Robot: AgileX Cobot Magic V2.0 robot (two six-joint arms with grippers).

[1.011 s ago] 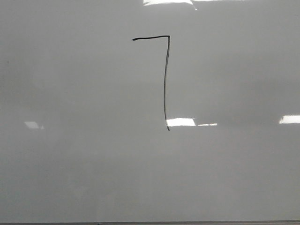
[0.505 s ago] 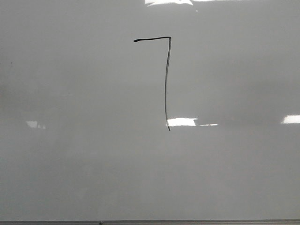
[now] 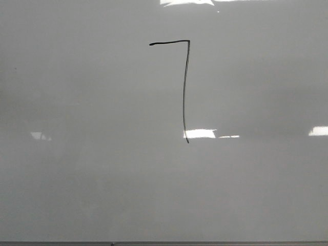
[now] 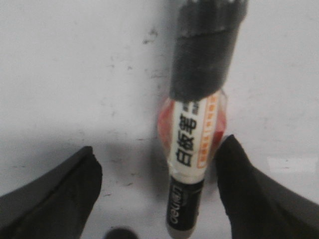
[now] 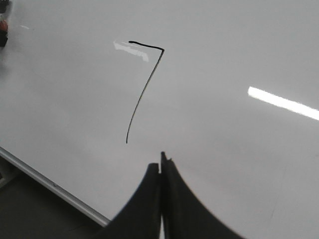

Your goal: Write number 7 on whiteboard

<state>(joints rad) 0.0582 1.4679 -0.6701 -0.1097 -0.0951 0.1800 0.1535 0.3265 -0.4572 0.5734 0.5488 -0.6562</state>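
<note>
The whiteboard (image 3: 77,179) is running past the front view's edges on three sides. In the left wrist view, a marker (image 4: 194,144) is showing blurred, its far end cut off, with the small print on its label unreadable. A small dark-and-red object (image 5: 4,31) beyond the number 7 (image 5: 142,89) is getting clipped, too little to identify.

Left claw (image 4: 157,169) spread wide; right claw (image 5: 161,167) pressed closed.
</note>
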